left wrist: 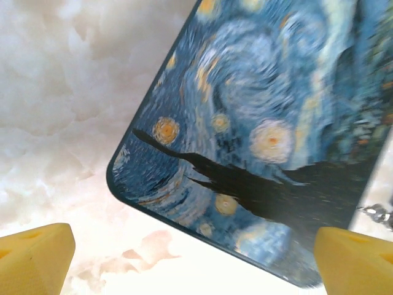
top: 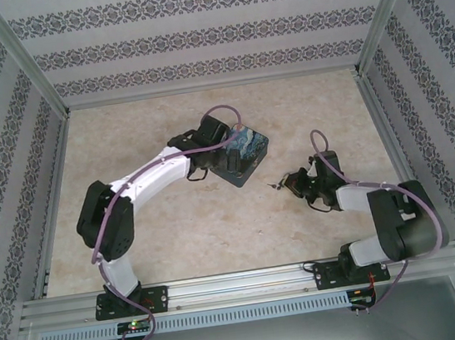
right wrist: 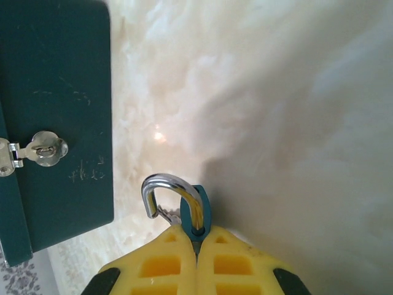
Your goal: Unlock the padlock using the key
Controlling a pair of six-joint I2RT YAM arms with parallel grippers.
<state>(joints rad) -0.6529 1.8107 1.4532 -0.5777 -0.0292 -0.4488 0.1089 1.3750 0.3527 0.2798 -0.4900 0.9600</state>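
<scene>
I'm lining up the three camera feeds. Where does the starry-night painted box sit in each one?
Top external: painted box at centre, just right of middle.
Left wrist: its starry lid, upper right.
Right wrist: its dark teal side along the left edge, left of the padlock in the right claw.
Shared landmark: the marbled tabletop.

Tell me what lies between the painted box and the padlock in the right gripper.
Just bare tabletop separates the painted box from the padlock pinched in the right gripper, seen in the right wrist view.
</scene>
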